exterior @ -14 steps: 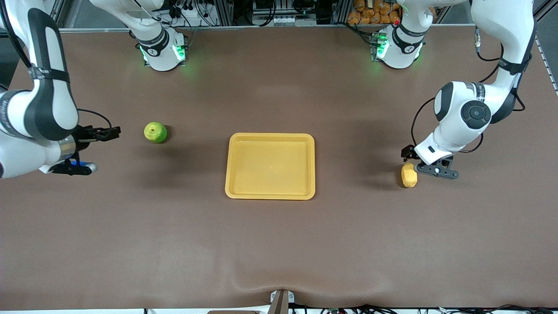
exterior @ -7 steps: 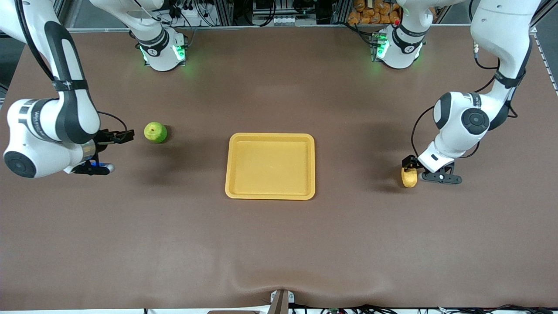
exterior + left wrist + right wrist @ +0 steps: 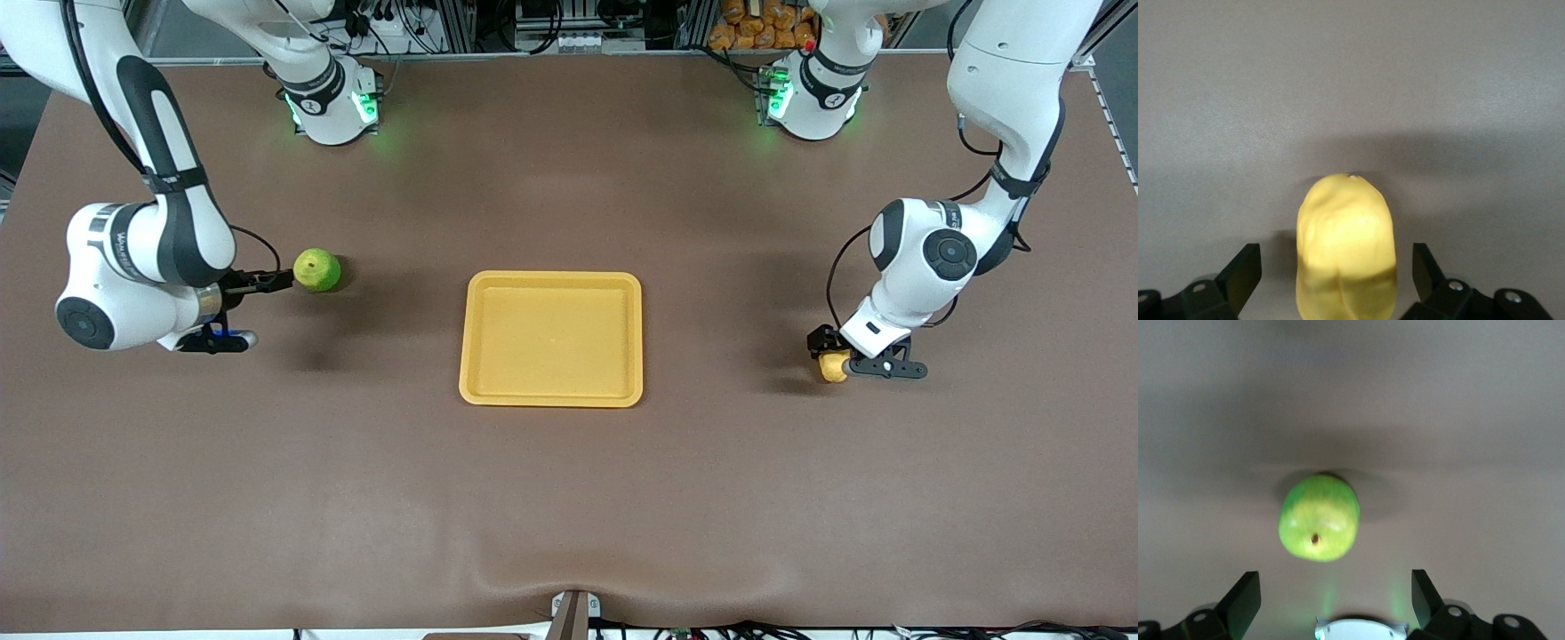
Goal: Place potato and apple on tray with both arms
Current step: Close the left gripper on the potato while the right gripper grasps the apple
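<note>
One high camera across the table, and one camera on each wrist.

Your front view looks down from high up, facing both arm bases, and takes in the whole table (image 3: pixel 569 498) with the tray (image 3: pixel 551 396) mid-frame. Your left wrist view sits close behind the left gripper (image 3: pixel 1337 273) and looks out between its spread jaws; the potato (image 3: pixel 1346 250) lies between them and sits at the bottom middle of the frame. Your right wrist view looks out past the right gripper (image 3: pixel 1336 599) the same way, with the apple (image 3: pixel 1319 517) just ahead of its parted jaws. Each wrist view shares its own fruit, the potato (image 3: pixel 832 365) or the apple (image 3: pixel 316 269), and nearby tabletop with the front view.
</note>
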Tool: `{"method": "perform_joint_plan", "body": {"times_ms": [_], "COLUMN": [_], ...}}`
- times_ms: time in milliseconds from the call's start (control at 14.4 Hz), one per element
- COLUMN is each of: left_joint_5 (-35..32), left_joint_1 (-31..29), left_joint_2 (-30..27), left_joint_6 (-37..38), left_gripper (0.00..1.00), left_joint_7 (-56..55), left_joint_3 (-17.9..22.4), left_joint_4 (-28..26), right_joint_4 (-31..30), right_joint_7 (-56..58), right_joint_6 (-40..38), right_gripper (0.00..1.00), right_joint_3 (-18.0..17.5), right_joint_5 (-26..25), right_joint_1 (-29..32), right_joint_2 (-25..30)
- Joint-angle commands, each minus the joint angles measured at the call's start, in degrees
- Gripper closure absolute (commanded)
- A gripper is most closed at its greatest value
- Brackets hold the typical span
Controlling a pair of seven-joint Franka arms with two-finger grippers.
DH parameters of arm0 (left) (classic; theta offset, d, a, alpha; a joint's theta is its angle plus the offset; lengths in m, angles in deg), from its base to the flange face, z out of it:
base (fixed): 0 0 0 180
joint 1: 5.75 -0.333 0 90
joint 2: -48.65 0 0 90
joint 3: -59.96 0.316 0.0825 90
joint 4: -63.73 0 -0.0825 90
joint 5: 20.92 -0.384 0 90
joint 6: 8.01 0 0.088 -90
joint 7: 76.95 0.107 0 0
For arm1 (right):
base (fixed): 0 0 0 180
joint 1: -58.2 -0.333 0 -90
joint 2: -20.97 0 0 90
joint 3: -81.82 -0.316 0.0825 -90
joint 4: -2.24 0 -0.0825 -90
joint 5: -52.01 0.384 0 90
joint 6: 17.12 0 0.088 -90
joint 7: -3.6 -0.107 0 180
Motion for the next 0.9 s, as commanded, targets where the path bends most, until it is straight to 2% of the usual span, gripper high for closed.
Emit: {"method": "perform_joint_plan", "body": {"times_ms": [0, 69, 138, 208, 346, 692, 831], "left_joint_5": [-1.61, -1.61, -1.70, -1.70, -1.96, -1.96, -1.96], "left_joint_1": [0.03, 0.03, 0.12, 0.47, 0.74, 0.30, 0.21], "left_joint_2": [0.36, 0.36, 0.36, 0.28, 0.10, -1.74, -3.76], "left_joint_6": [-0.63, -0.89, -0.98, -0.99, -0.81, -0.02, 3.04], "left_gripper": [0.00, 0.36, 0.92, 1.00, 1.00, 1.00, 1.00], "left_joint_7": [-1.69, -1.69, -1.61, -1.52, -1.43, -1.52, -1.34], "left_joint_3": [0.01, 0.01, 0.01, 0.10, 0.10, 0.10, 0.19], "left_joint_4": [0.22, 0.14, 0.14, 0.14, -0.04, -0.04, 0.48], "right_joint_4": [-7.67, -8.12, -8.82, -9.79, -12.25, -13.93, -14.71], "right_joint_7": [0.82, 0.82, 0.82, 0.82, 0.82, 0.82, 0.90], "right_joint_6": [7.10, 7.82, 8.52, 10.27, 13.88, 15.38, 16.08], "right_gripper": [0.00, 0.00, 0.00, 0.00, 0.00, 0.00, 0.00], "right_joint_3": [-0.45, -0.54, -0.80, -1.33, -1.59, -2.56, -2.47], "right_joint_5": [1.76, 2.02, 2.11, 2.11, 2.72, 2.82, 2.82], "right_joint_1": [0.33, 0.24, -0.11, -0.11, -0.11, -0.20, -0.20], "right_joint_2": [4.23, 4.15, 4.15, 4.24, 4.32, 4.15, 4.06]}}
